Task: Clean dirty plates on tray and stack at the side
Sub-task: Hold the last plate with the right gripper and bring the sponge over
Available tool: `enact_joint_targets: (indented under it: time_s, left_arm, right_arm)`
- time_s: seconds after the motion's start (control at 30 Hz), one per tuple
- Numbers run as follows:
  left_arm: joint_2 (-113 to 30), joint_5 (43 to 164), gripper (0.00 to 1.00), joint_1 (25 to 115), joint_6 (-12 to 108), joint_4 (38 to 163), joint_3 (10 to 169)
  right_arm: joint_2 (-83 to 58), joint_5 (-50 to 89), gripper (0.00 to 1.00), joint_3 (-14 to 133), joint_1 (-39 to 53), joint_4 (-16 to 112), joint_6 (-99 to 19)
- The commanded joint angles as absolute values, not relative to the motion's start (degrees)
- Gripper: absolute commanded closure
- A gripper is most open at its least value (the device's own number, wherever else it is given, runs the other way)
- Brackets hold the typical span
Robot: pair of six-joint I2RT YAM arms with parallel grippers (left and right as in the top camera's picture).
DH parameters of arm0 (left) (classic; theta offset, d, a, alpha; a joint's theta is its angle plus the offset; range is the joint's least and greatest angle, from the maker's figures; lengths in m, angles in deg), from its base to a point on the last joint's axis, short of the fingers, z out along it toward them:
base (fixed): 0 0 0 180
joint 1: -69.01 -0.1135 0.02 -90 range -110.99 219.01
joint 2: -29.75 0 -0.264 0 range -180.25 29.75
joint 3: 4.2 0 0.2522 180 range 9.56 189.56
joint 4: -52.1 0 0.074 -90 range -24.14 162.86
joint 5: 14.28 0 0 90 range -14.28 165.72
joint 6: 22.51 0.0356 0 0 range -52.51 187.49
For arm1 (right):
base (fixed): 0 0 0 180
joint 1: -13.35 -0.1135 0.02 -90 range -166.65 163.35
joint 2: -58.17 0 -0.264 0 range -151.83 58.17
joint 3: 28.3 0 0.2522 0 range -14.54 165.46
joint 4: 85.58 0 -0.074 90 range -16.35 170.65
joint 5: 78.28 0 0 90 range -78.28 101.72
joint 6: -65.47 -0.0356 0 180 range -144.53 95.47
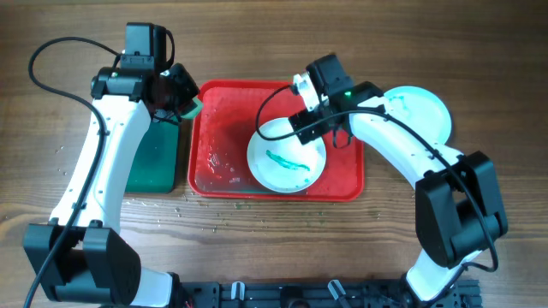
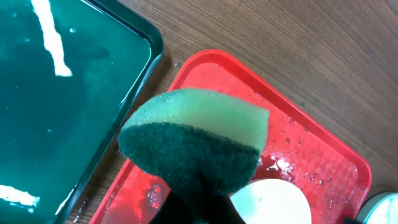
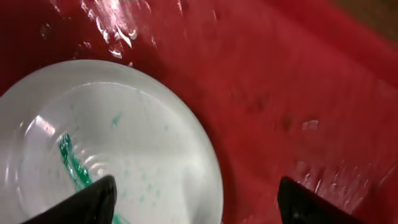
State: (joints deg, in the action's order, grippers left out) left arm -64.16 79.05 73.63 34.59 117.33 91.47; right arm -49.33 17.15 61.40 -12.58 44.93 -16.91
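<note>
Pinching first helps: right gripper (image 3: 198,202), open and empty astride the rim of the plate (image 3: 124,137), steadies it for the sponge (image 2: 199,137) that left gripper (image 1: 181,98) clamps.

You're at robot lab bench, not home kitchen: wood-grain table (image 1: 257,43), white left arm (image 1: 94,162) and right arm (image 1: 402,145) mounted on black rail (image 1: 282,295) at near edge, wet red tray (image 1: 351,184) and green tray (image 1: 154,167) staged between them.

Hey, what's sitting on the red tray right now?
One white plate with a teal smear lies on the wet red tray. The open right gripper covers the plate's far rim and some tray beyond it in the overhead view, so anything there is hidden.
</note>
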Motion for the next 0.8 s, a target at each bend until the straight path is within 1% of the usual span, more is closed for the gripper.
enact_joint_targets:
  time_s: [0.0, 0.03, 0.2, 0.27, 0.33, 0.37, 0.43, 0.5, 0.57, 0.6, 0.63, 0.7, 0.77]
  left_arm:
    - [-65.1, 79.0, 0.96, 73.8, 34.0, 118.0, 91.2]
    - [-65.2, 79.0, 0.96, 73.8, 34.0, 118.2, 91.2]
    - [-65.5, 78.9, 0.96, 73.8, 34.0, 118.4, 91.2]
    - [-65.6, 78.9, 0.96, 73.8, 34.0, 118.4, 91.2]
    - [-65.7, 78.9, 0.96, 73.8, 34.0, 118.4, 91.2]
    - [-65.7, 78.9, 0.96, 73.8, 34.0, 118.4, 91.2]
    - [-65.7, 78.9, 0.96, 73.8, 34.0, 118.4, 91.2]
    - [-65.7, 78.9, 0.96, 73.8, 34.0, 118.5, 91.2]
    - [-65.7, 78.9, 0.96, 73.8, 34.0, 118.4, 91.2]
    - [-65.7, 78.9, 0.96, 73.8, 34.0, 118.4, 91.2]
    - [-65.7, 79.0, 0.96, 73.8, 34.0, 118.4, 91.2]
    - [-65.7, 79.4, 0.96, 73.8, 34.0, 118.6, 91.2]
    - [-65.7, 79.9, 0.96, 73.8, 34.0, 118.9, 91.2]
  right_arm:
    - [-52.4, 20.2, 0.28, 62.6, -12.4, 48.1, -5.0]
    - [-53.3, 20.1, 0.34, 62.6, -12.4, 48.3, -5.0]
    - [-57.6, 20.8, 0.51, 62.6, -12.4, 46.7, -5.3]
    - [-58.4, 20.7, 0.7, 62.5, -12.4, 45.4, -6.9]
    - [-58.4, 20.6, 0.93, 62.5, -12.2, 44.9, -9.9]
    - [-58.4, 20.6, 0.96, 62.6, -12.2, 44.7, -11.6]
    - [-58.3, 19.8, 0.96, 63.4, -12.3, 42.7, -14.2]
    - [-58.2, 19.5, 0.96, 66.6, -12.3, 38.4, -22.2]
    - [-58.2, 26.3, 0.96, 71.2, -12.3, 34.3, -33.2]
    - [-58.2, 29.8, 0.96, 71.9, -12.3, 34.3, -38.0]
    - [-58.2, 32.6, 0.96, 71.8, -12.3, 35.3, -45.2]
    - [-58.8, 30.7, 0.96, 70.6, -12.9, 37.4, -53.4]
    - [-60.4, 28.1, 0.96, 68.8, -13.9, 40.0, -58.2]
